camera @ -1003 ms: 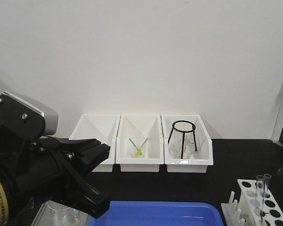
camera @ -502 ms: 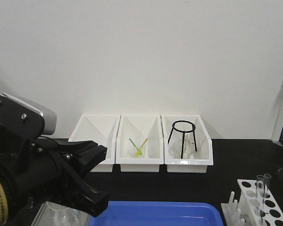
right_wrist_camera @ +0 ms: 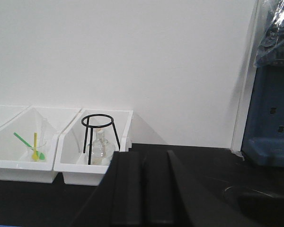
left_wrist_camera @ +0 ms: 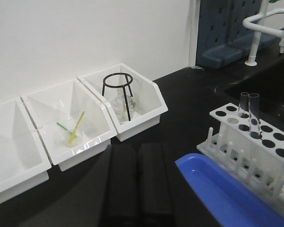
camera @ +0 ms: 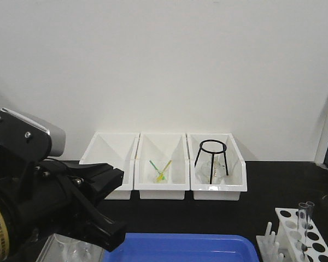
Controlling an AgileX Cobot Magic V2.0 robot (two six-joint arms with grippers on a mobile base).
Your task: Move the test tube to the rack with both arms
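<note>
A white test tube rack (camera: 300, 234) stands at the front right, with two clear test tubes (camera: 304, 218) upright in it. The rack (left_wrist_camera: 255, 146) and the tubes (left_wrist_camera: 249, 113) also show in the left wrist view. My left gripper (left_wrist_camera: 138, 149) is shut and empty, hovering over the black table left of the rack. Its arm (camera: 49, 202) fills the lower left of the front view. My right gripper (right_wrist_camera: 143, 156) is shut and empty, facing the white bins. It is out of the front view.
Three white bins (camera: 163, 164) stand along the back wall: one empty, one with a small beaker and coloured sticks (camera: 161, 173), one with a black tripod stand (camera: 212, 161) over a flask. A blue tray (camera: 180, 248) lies at the front, left of the rack.
My left arm has shifted slightly down and to the left in the front view. The rack, tubes and bins have not moved.
</note>
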